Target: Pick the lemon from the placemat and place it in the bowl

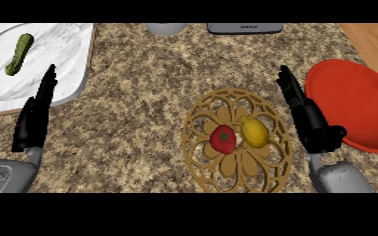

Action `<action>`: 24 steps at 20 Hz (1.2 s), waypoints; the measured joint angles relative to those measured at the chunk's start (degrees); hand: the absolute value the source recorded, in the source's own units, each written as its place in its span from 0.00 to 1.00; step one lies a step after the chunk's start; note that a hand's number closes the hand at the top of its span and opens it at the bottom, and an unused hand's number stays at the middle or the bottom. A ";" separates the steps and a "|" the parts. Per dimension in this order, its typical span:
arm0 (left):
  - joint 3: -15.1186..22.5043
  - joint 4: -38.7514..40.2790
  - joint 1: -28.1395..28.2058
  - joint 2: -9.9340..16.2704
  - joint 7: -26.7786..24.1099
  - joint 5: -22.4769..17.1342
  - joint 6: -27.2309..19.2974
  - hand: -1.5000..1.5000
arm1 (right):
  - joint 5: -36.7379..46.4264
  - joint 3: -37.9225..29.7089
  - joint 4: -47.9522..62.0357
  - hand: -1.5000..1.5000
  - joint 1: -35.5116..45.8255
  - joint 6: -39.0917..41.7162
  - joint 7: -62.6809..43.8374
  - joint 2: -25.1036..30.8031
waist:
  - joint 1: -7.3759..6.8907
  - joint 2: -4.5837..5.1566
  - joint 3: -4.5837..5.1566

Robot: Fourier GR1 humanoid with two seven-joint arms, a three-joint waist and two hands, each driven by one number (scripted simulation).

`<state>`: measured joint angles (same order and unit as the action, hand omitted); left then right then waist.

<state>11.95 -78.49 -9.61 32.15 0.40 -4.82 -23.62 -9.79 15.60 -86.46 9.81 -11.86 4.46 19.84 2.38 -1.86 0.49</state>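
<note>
The small yellow oval lemon [254,131] is seen lying on the round, golden-brown openwork placemat [238,176], just beside a red tomato [223,139]. It is judged light, stiff and smooth-skinned, liable to roll, so it is best taken across its narrow middle. The right hand [308,117] is held open between placemat and red bowl [345,100], nothing grasped. The left hand [34,120] is rested open at the left edge.

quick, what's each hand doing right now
left hand: open, holding nothing, at the view's left
right hand: open, holding nothing, right of the placemat
</note>
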 measured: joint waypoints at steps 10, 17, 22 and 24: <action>-3.92 -7.93 -0.67 -8.05 -3.54 -15.97 10.37 0.50 | 2.56 -2.65 3.54 0.00 3.98 0.27 -12.79 7.22 | -2.93 1.59 0.07; -7.02 -10.61 2.22 -9.01 -3.68 -22.06 16.83 0.50 | 10.63 -3.49 9.95 0.00 10.42 -2.89 -14.15 7.75 | -3.07 1.85 -0.38; -7.89 -10.87 1.47 -9.14 -3.05 -23.15 17.86 0.50 | 13.07 -0.46 11.64 0.00 18.23 8.07 -23.34 14.99 | -3.50 1.87 -0.34; -7.49 -11.11 1.18 -9.36 -2.76 -23.02 17.88 0.50 | 13.27 2.27 12.68 0.00 20.78 14.79 -27.42 17.41 | -4.12 1.97 -0.28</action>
<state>4.46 -89.60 -8.44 22.80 -2.36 -27.84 -5.74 3.48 17.88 -73.78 30.59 2.93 -22.95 37.25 -1.74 0.11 0.21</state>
